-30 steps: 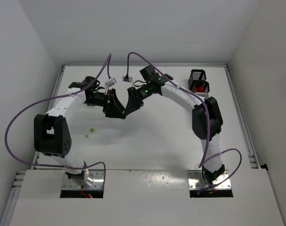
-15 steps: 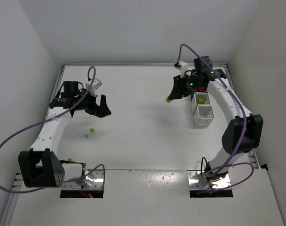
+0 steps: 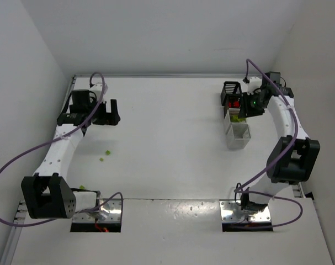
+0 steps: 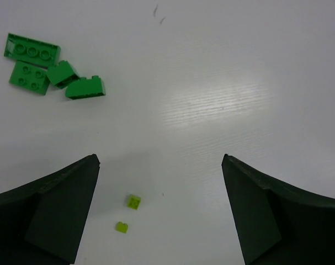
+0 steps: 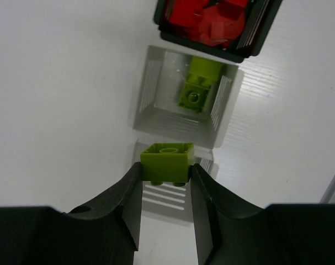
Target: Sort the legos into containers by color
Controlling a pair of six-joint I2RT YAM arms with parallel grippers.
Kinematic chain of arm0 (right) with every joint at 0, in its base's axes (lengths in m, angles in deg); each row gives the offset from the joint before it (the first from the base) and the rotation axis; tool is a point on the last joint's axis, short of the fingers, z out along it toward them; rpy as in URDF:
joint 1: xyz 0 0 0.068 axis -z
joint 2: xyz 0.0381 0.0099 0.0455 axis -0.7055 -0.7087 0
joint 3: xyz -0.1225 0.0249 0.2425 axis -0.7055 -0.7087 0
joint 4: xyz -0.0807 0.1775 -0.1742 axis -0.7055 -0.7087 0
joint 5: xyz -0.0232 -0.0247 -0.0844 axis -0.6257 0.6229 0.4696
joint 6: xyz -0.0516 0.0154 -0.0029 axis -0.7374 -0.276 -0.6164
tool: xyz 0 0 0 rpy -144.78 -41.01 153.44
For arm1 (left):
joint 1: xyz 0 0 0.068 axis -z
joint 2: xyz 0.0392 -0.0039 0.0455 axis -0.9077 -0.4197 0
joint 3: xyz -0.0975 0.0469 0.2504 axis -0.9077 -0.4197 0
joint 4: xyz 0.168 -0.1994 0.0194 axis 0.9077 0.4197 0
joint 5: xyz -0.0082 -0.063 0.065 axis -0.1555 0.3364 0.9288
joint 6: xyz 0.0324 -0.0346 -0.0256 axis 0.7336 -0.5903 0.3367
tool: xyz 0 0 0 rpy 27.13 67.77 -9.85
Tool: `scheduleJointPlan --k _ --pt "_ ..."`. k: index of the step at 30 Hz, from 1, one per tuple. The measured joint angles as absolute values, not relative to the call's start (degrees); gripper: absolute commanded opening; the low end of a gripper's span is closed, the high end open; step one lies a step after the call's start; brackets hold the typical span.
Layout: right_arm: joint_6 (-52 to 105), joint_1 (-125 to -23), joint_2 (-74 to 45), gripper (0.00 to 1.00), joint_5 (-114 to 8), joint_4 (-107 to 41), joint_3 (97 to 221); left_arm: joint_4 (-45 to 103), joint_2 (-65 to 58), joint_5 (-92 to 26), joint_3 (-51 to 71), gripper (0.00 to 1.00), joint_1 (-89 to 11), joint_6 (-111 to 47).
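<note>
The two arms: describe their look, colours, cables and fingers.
Both the left arm and the right arm have white links with bulky black joint housings, each on a metal base plate. A purple cable loops along each. The left gripper and the right gripper are black, with broad, wedge-shaped fingers. A small green light glows at the right wrist.

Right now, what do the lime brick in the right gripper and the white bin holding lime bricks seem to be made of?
Lime brick: likely hard moulded plastic, smooth and faintly glossy, judging by its crisp edges and even colour. White bin: probably plastic too, with a matte finish and thin, evenly spaced slats in its walls.
</note>
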State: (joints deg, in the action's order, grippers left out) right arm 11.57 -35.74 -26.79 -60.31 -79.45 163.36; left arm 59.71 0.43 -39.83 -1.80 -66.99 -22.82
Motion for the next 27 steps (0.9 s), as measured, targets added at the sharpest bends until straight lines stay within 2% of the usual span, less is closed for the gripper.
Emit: scheduleJointPlan --k 7,10,12,13,17,18,22,27 --pt "12.9 -35.5 -31.9 0.02 -57.8 -77.5 166.0 61.6 -1.0 -38.9 -1.8 1.0 -66.7 -21.2" --pt "13.6 -35.6 -32.7 0.1 -57.2 -77.0 167.0 62.4 -0.9 -39.0 -2.5 0.99 -67.0 -19.1" --pt "13.9 -35.7 -33.5 0.2 -56.5 -76.5 167.6 63.6 -0.8 -39.4 -3.3 0.97 -67.4 -17.4" --pt "13.9 -35.8 -34.0 0.27 -56.2 -76.1 168.0 64.5 -0.7 -39.5 -3.9 0.95 -67.7 -15.9" --pt "14.4 -35.9 -34.9 0.42 -55.6 -75.4 168.4 68.7 -0.7 -39.8 -5.7 0.86 -68.4 -10.0" --pt "14.5 -35.9 -35.0 0.44 -55.3 -75.4 168.4 69.9 -0.7 -39.8 -6.2 0.8 -68.5 -8.4" --pt "15.0 -36.0 -35.2 0.45 -55.2 -75.4 168.4 74.2 -0.9 -38.9 -7.1 0.69 -69.1 -2.5" --pt "15.2 -36.4 -35.2 0.46 -55.6 -75.4 168.4 76.7 -4.2 -37.2 -7.8 0.62 -69.4 1.7"
